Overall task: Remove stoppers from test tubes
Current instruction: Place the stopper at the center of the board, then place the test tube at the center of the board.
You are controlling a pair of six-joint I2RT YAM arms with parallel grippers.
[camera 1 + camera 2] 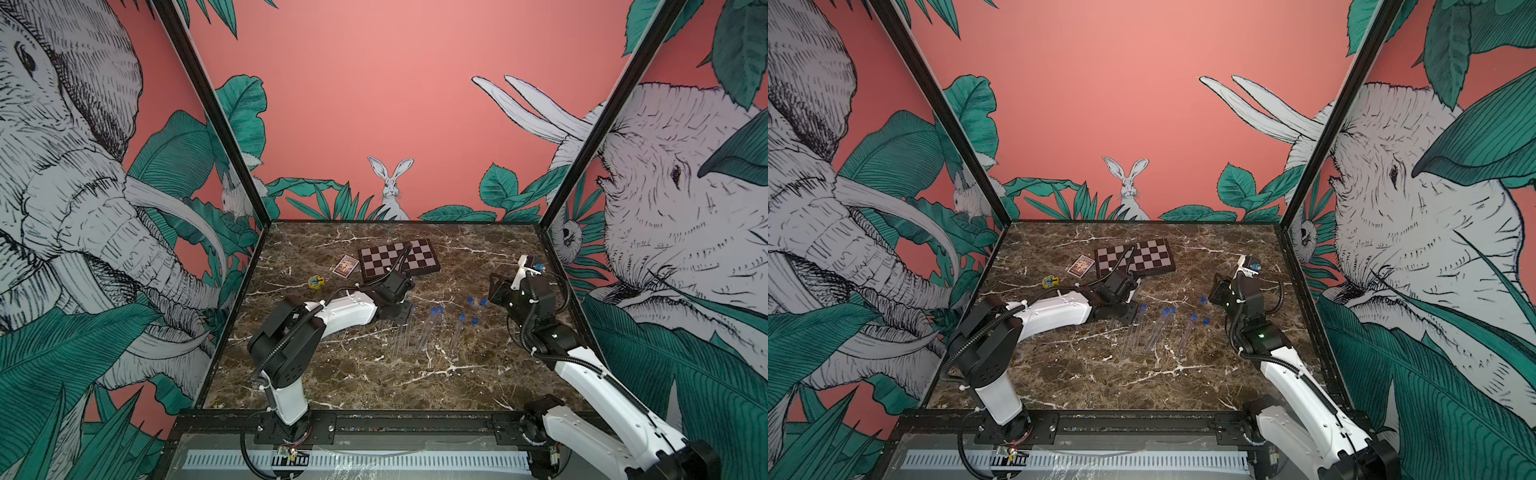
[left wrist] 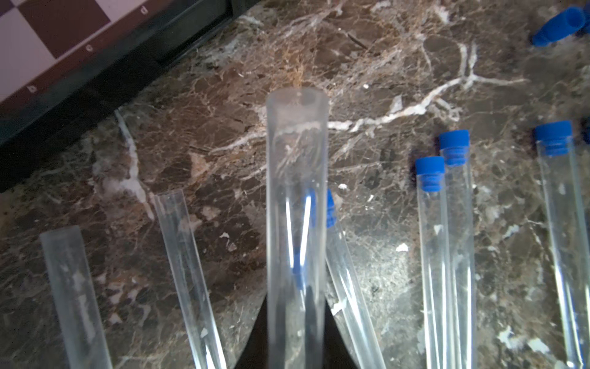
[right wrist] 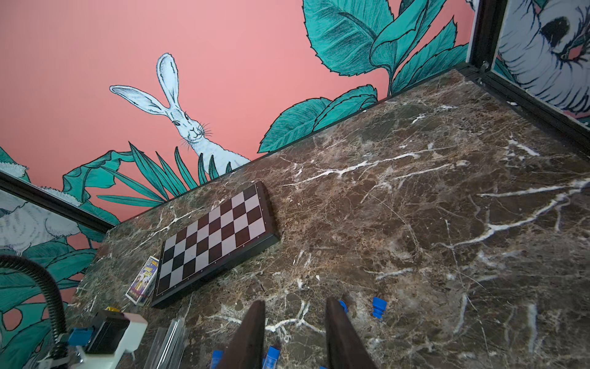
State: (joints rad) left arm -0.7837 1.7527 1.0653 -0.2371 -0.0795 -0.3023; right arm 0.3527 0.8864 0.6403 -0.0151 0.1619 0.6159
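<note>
1. Our left fingers (image 2: 253,348) pinch one open-mouthed test tube (image 2: 297,191), holding it above the table (image 1: 374,382).
2. Our right fingers (image 3: 250,338) stand somewhat apart with nothing between them, high above the table.
3. We see the other test tubes (image 1: 424,332) lying side by side on the table between the two arms; several of them wear blue stoppers (image 2: 430,171).

Robot lab cell: 2 arms (image 1: 345,313) on rail (image 1: 415,424), marble-print tabletop (image 1: 415,374), black frame posts (image 1: 211,104), jungle-mural walls (image 1: 374,83).
</note>
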